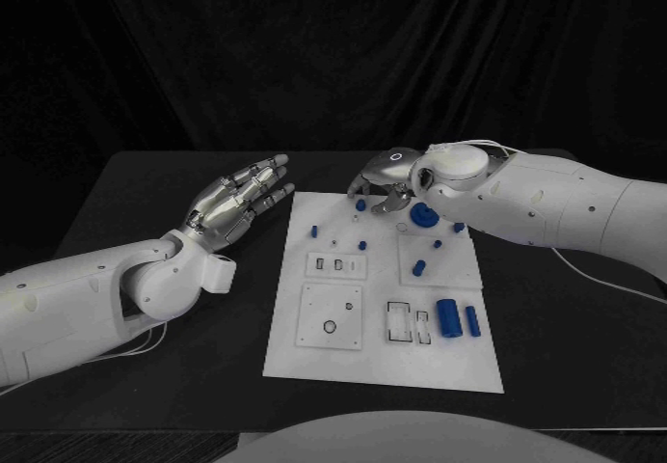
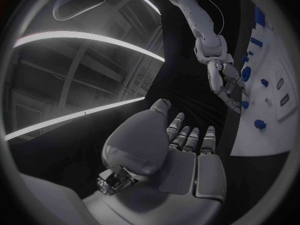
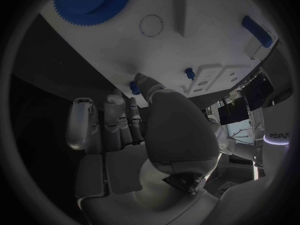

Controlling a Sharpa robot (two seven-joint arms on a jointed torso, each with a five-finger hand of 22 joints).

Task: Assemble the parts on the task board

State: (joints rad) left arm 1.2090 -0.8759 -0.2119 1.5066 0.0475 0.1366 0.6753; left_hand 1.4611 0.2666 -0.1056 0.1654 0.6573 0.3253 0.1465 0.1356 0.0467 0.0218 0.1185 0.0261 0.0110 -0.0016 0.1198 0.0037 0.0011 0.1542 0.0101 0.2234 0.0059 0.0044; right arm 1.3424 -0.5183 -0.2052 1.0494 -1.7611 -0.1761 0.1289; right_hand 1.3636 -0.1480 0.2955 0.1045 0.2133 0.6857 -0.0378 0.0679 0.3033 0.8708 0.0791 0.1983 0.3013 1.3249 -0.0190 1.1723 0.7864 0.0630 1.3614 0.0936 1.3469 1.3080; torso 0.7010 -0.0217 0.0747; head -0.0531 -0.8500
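Note:
The white task board (image 1: 383, 289) lies in the middle of the black table. My right hand (image 1: 386, 188) hangs over its far edge with fingers curled down. In the right wrist view a small blue peg (image 3: 135, 88) sits right between the thumb and a finger of this hand (image 3: 144, 125); whether they grip it is hidden. A blue gear (image 1: 424, 217) lies just beside that hand. My left hand (image 1: 244, 198) hovers flat with fingers spread, left of the board, holding nothing. A large blue cylinder (image 1: 447, 318) and a thinner blue bar (image 1: 472, 321) lie at the board's near right.
Several small blue pegs, such as one (image 1: 314, 231) and another (image 1: 421, 266), stand across the board's far half. Rectangular slots (image 1: 406, 323) and a round hole (image 1: 331, 326) are cut in its near half. Bare black table (image 1: 153, 386) surrounds the board.

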